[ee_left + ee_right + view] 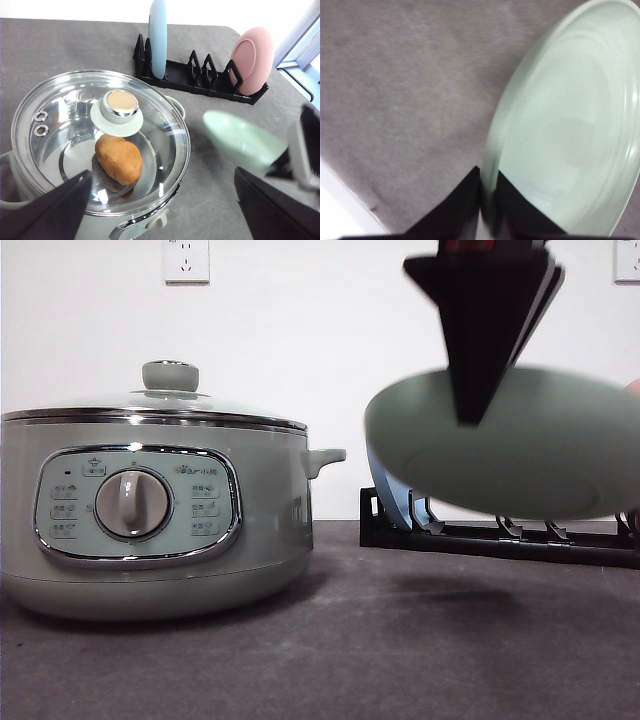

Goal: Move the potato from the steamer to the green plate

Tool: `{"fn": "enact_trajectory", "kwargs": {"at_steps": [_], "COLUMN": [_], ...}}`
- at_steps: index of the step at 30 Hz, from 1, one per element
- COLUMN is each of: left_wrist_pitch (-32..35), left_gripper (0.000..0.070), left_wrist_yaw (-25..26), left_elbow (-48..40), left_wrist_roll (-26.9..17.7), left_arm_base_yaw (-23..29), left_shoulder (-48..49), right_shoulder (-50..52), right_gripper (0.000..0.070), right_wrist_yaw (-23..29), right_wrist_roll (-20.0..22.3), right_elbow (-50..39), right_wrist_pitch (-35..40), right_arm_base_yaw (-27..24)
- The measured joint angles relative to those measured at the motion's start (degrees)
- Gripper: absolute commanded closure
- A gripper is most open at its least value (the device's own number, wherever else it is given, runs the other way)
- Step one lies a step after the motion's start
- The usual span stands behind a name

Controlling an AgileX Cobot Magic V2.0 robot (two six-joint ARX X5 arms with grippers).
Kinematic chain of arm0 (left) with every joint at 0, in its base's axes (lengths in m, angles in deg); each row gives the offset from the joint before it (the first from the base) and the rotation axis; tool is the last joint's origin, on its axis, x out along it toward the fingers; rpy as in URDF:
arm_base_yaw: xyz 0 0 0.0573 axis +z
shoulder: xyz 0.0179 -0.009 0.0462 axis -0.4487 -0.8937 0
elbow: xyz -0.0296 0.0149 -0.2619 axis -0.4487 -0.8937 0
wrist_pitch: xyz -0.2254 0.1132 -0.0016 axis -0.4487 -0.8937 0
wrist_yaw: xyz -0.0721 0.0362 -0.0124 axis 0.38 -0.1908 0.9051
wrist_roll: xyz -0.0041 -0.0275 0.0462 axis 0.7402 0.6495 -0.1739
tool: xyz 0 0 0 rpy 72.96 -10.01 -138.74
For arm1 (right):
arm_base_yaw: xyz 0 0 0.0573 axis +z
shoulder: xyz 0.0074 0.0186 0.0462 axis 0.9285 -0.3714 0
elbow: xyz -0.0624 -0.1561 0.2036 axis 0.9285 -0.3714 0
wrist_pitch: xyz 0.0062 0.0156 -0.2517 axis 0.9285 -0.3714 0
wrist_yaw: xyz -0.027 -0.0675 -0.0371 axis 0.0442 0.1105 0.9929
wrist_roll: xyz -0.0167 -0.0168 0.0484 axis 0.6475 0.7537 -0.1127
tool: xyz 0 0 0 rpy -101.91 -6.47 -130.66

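right pincer (487,192) — black wedge fingers pinched on the rim of the smooth, shallow green plate (570,130), held above the matte grey surface (380,640) | left pincer (162,210): spread wide above the steamer (30,200) | potato (119,159) — rounded, matte, inside under the glass lid (65,115)

green plate (520,455) — blurred, edge-cropped
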Motion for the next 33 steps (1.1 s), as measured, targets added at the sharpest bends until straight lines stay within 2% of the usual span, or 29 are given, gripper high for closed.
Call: {"fn": "enact_trajectory", "kwargs": {"at_steps": [10,21,23,26,27,28,33], "left_wrist_pitch": [0.0,0.0,0.0,0.0,0.0,0.0,-0.01], "left_gripper": [0.0115,0.0115,0.0115,0.0115,0.0115,0.0115,0.0115], "left_wrist_yaw": [0.0,0.0,0.0,0.0,0.0,0.0,0.0], "left_elbow": [-0.01,0.0,0.0,0.0,0.0,0.0,0.0], "left_wrist_roll": [0.0,0.0,0.0,0.0,0.0,0.0,0.0], "left_arm_base_yaw": [0.0,0.0,0.0,0.0,0.0,0.0,0.0], "left_shoulder": [0.0,0.0,0.0,0.0,0.0,0.0,0.01], "right_shoulder": [-2.9,-7.09,-7.1,-7.16,-7.21,-7.24,-7.26], "right_gripper": [0.0697,0.069,0.0622,0.0362,0.0323,0.0305,0.0304], "right_wrist_yaw": [1.54,0.85,-0.27,-2.65,-2.81,-2.84,-2.76], "right_wrist_roll": [-1.76,-1.98,-2.12,-2.75,-3.04,-3.34,-4.55], "right_elbow": [-9.06,-12.15,-12.57,-12.63,-12.66,-12.68,-12.68], "right_wrist_pitch": [9.66,14.12,14.73,14.85,14.9,15.04,16.32], "right_arm_base_yaw": [3.02,3.07,3.05,2.97,3.03,3.07,3.07]}}
